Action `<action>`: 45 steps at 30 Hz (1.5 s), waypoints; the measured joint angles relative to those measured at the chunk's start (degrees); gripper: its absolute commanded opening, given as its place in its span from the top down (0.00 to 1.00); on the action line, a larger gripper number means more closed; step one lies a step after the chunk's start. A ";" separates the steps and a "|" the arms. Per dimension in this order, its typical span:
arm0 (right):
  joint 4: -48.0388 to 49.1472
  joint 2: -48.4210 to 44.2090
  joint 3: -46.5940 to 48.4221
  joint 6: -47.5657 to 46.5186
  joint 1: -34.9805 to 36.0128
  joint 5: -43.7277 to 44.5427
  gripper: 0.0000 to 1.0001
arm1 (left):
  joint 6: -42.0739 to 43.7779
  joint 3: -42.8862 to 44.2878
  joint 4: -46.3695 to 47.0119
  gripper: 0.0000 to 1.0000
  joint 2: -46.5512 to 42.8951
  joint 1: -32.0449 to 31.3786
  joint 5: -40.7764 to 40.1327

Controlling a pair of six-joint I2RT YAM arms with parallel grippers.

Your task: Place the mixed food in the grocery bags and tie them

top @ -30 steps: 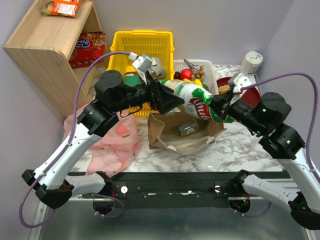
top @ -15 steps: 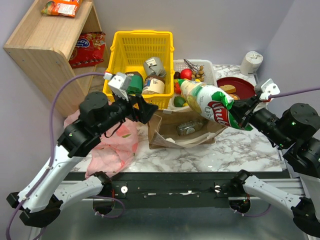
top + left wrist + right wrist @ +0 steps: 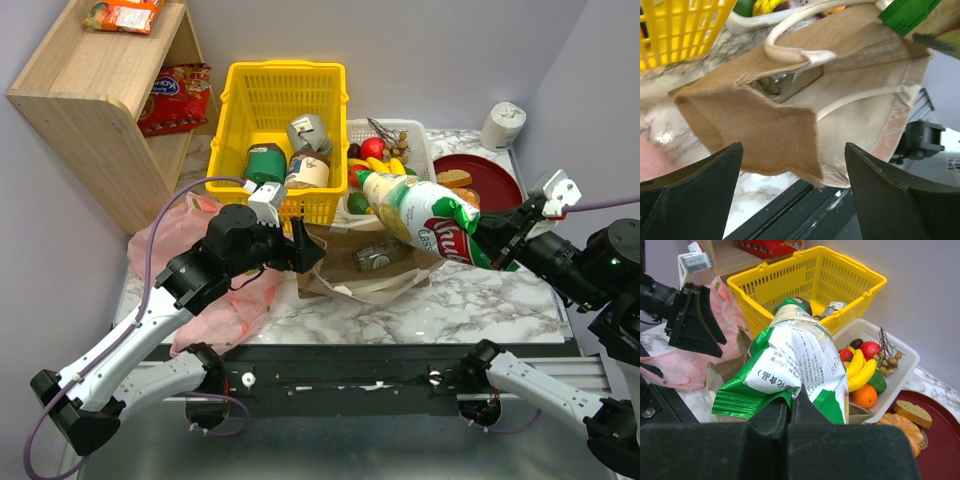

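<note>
The brown bag (image 3: 365, 265) is lying open on the surface (image 3: 480, 295). The packet (image 3: 425, 212) is now hanging tilted over it, ready to go in. The left gripper (image 3: 303, 250) has moved away from the packet and is sitting low by the bag's edge, spread wide. The right gripper (image 3: 488, 240) is pinching the packet's end, arm reaching in.

Yellow basket (image 3: 287, 67) on marble table (image 3: 480, 295), tins (image 3: 309, 133) inside. Wooden shelf (image 3: 60, 90) left of it: red snack packet (image 3: 178, 95) within, orange packet (image 3: 122, 14) on top. Red tray (image 3: 497, 180) far right.
</note>
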 measured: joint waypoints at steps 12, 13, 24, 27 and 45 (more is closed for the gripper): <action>-0.52 0.02 3.26 -0.04 0.00 -4.39 0.99 | -4.28 -5.03 8.44 0.64 4.81 0.00 2.19; -0.31 0.00 2.62 -0.02 0.00 -4.66 0.99 | -4.13 -5.29 8.44 0.73 4.94 0.00 1.73; 1.18 10.75 -9.44 -1.14 0.00 -8.07 0.99 | -4.50 -8.61 8.63 0.99 0.70 0.00 -2.97; 3.67 15.58 -10.93 -0.85 0.00 -12.24 0.99 | -4.74 -9.64 8.94 1.00 0.42 0.00 -2.95; 26.95 25.55 -28.61 4.00 0.59 0.92 0.91 | -3.69 -8.37 8.81 1.00 1.22 0.00 -3.56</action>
